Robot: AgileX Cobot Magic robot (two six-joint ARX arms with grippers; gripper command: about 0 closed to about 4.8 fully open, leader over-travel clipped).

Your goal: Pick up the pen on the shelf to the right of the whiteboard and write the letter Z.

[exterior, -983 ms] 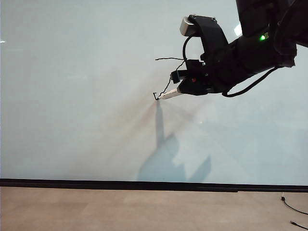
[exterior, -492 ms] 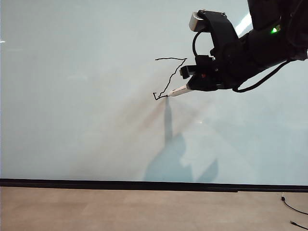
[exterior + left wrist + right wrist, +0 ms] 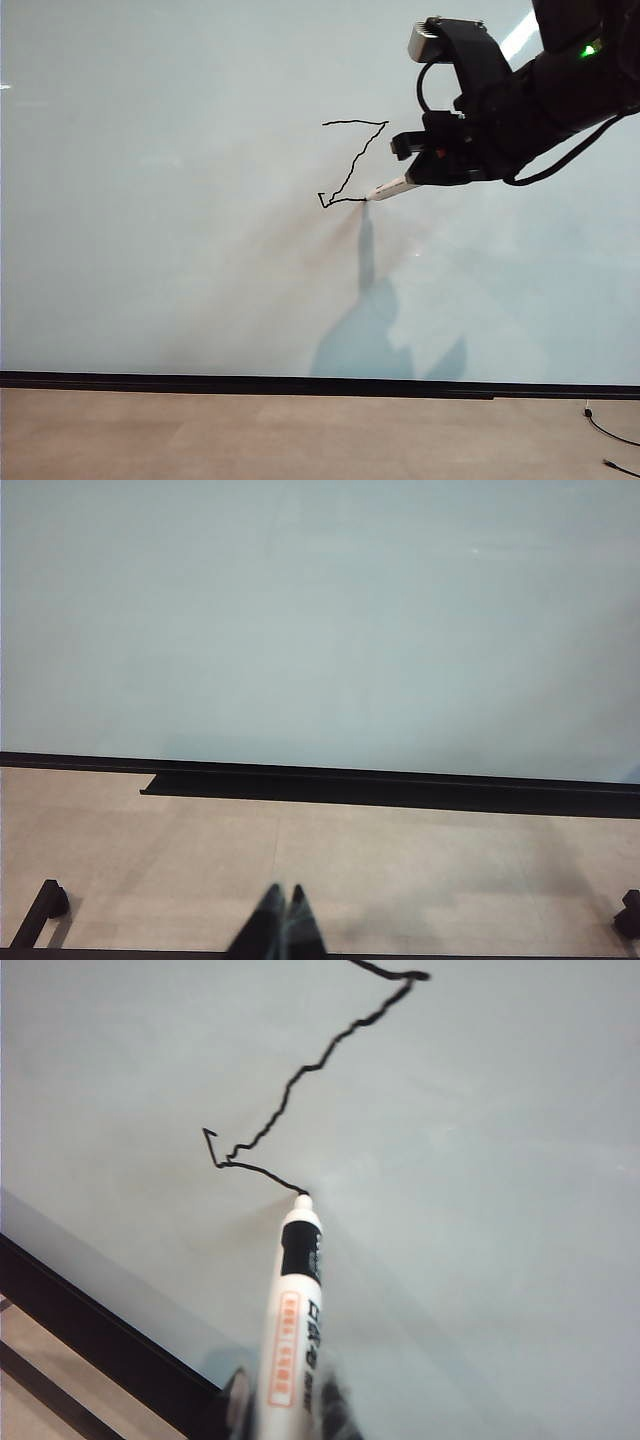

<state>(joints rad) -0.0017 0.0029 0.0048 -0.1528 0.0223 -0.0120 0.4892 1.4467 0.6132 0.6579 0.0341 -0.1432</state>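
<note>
The whiteboard (image 3: 180, 250) fills the exterior view. On it stands the letter Z (image 3: 350, 165) in thin black line, its bottom stroke short. My right gripper (image 3: 425, 172) is shut on the pen (image 3: 392, 188), a slim white marker whose tip touches the board at the right end of that bottom stroke. In the right wrist view the pen (image 3: 292, 1325) sits between the fingers, tip on the line of the letter Z (image 3: 300, 1080). My left gripper (image 3: 284, 892) is shut and empty, low over the tan floor in front of the whiteboard (image 3: 320, 620).
A black strip (image 3: 300, 385) runs along the board's lower edge, with tan floor (image 3: 250, 435) below. A thin cable (image 3: 610, 430) lies on the floor at the lower right. Black stand feet (image 3: 40, 910) show near the left gripper.
My right gripper has moved right with the pen, drawing the Z's bottom stroke out from the hook at the lower left. The left arm has kept still.
</note>
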